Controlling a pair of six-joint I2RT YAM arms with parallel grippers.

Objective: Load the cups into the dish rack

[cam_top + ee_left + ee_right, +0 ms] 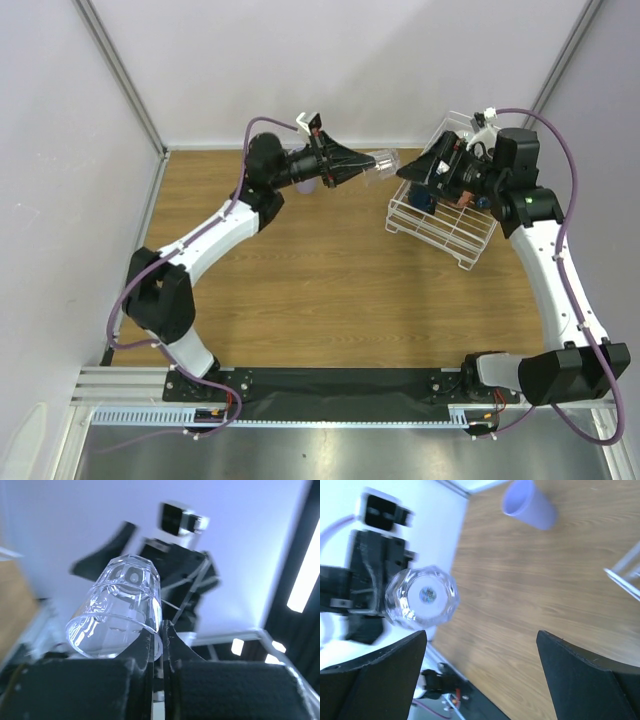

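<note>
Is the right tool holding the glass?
No, the left tool pinches the glass by its rim; the right tool is open, empty.

Clear glass (383,165) held sideways near white wire rack (440,228); lavender tumbler (530,502) on table (320,290).

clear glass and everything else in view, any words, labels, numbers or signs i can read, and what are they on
No text can be read in any view.
On the base of the clear glass sits a round sticker: its print is too small and blurred to read.
The lavender tumbler and the dish rack show no markings.
</note>
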